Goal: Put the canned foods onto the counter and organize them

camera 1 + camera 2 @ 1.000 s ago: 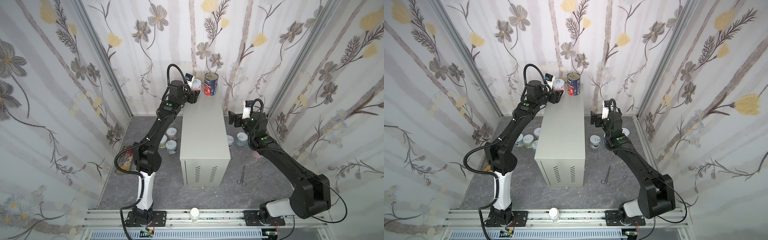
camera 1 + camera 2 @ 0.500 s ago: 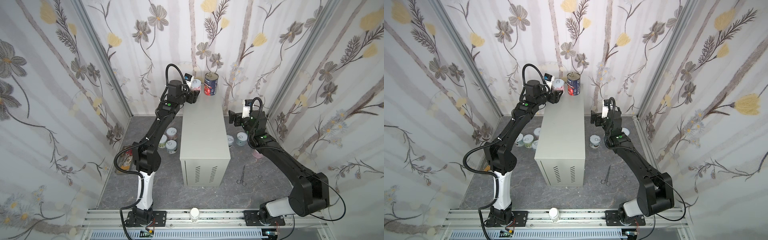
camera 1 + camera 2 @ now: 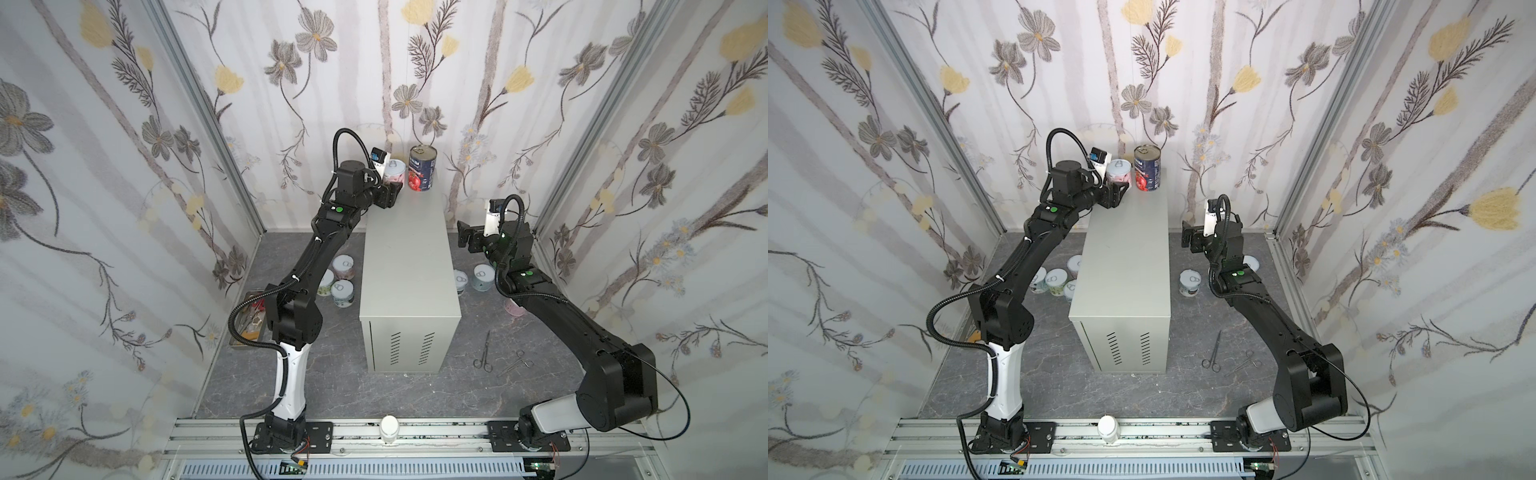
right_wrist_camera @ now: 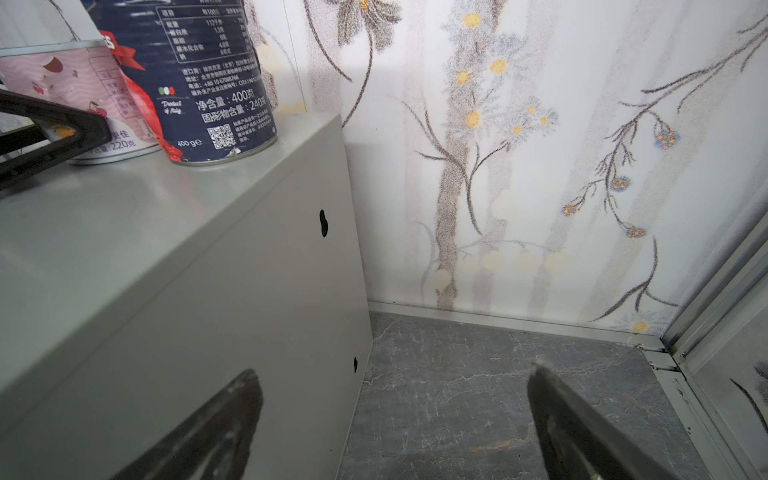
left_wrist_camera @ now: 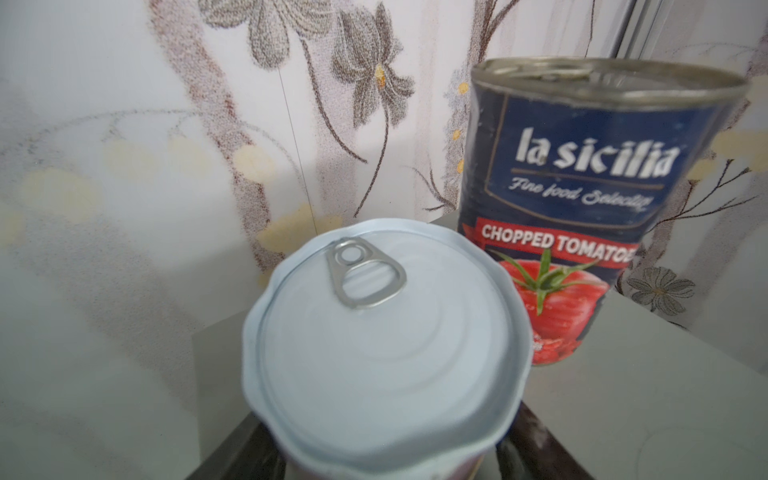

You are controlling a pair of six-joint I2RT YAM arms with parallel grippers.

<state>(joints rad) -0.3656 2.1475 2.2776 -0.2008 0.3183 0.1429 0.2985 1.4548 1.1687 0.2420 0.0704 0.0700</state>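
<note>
left wrist: l claw [image 5: 386, 455] round pink can [image 5: 382, 353] beside tomato can [image 5: 582, 187], grip unclear; r claw [image 4: 392, 374] spread.

Light is bright, soft and even, leaving only faint shadows on the floor beside the counter [image 3: 409, 266]. Both top views are sharp, with the walls bowing toward the edges. In the left wrist view the short can [image 5: 386, 353] on the counter is blurred and the tomato can [image 5: 582, 199] behind it slightly soft. In the right wrist view the right gripper [image 4: 392, 370] beside the counter is smeared.
</note>
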